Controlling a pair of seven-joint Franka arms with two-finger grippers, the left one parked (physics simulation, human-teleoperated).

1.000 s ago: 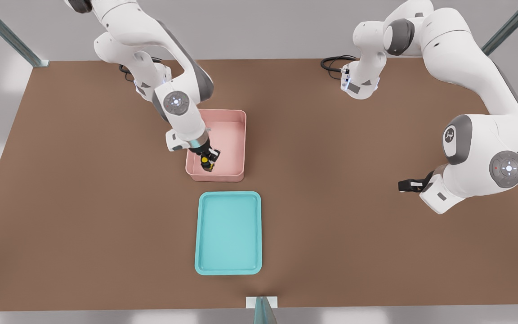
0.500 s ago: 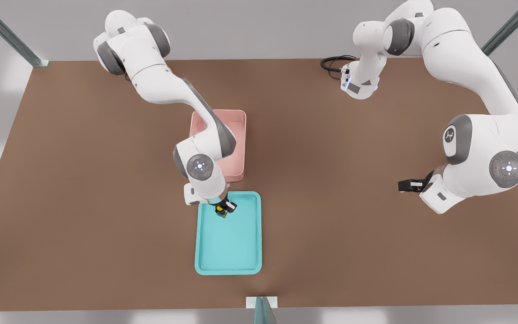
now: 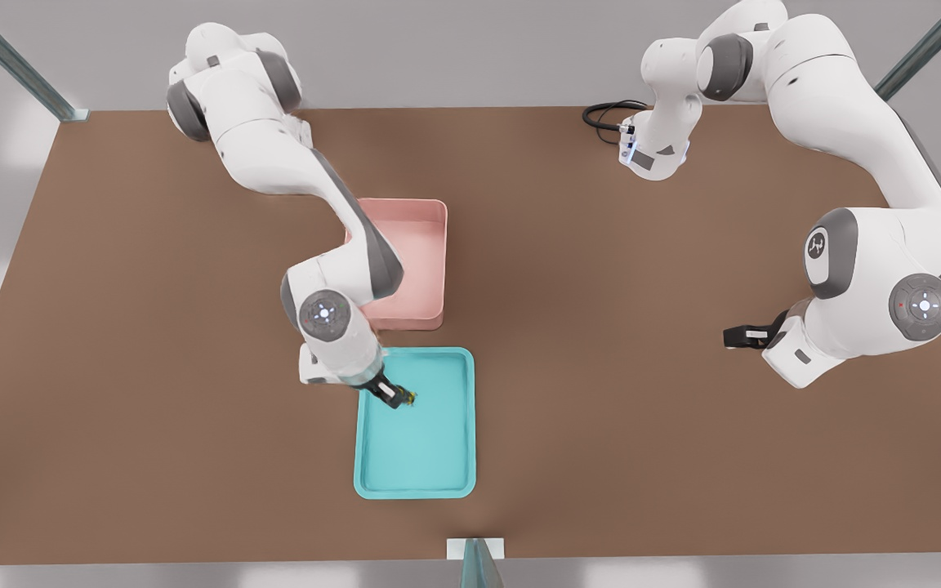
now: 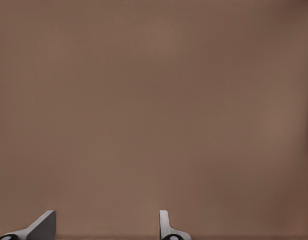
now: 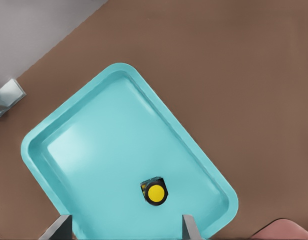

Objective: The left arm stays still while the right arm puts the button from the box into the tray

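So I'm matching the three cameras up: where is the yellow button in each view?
Front view: the button lies in the tray, near its end toward the box, at the claw tips.
Right wrist view: the button sits free on the tray floor, between the open fingers.
Left wrist view: not in it.
Shared landmark: the turquoise tray.

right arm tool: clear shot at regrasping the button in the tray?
Probably yes. The tool hangs open right over the button, which sits alone on the tray floor, nothing between them.
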